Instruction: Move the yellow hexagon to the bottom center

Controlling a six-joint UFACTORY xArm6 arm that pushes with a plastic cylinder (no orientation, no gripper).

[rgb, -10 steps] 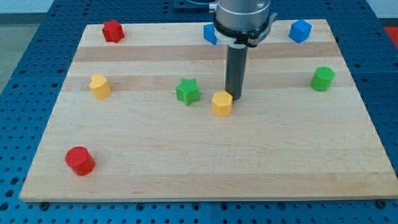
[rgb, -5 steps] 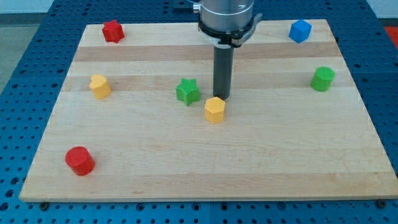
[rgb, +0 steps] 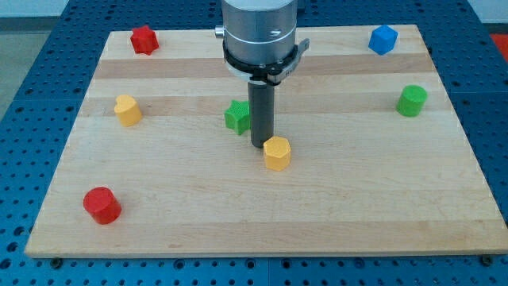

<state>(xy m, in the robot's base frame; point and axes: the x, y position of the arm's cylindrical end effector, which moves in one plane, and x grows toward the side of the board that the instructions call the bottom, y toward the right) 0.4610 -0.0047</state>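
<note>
The yellow hexagon [rgb: 277, 153] lies near the middle of the wooden board [rgb: 262, 206], a little below centre. My tip [rgb: 260, 144] stands just at its upper left, touching or nearly touching it. The rod rises from there to the arm's grey head at the view's top. The green star [rgb: 236, 117] sits right behind the rod on its left, partly hidden by it.
A second yellow block [rgb: 127, 110] is at the left. A red cylinder [rgb: 102, 205] is at the bottom left, a red block [rgb: 144, 39] at the top left. A blue block [rgb: 382, 39] is at the top right, a green cylinder [rgb: 412, 101] at the right.
My tip has moved left and down, from the hexagon's upper right to its upper left. The hexagon has slid down the board. The arm now hides the blue block at the top centre.
</note>
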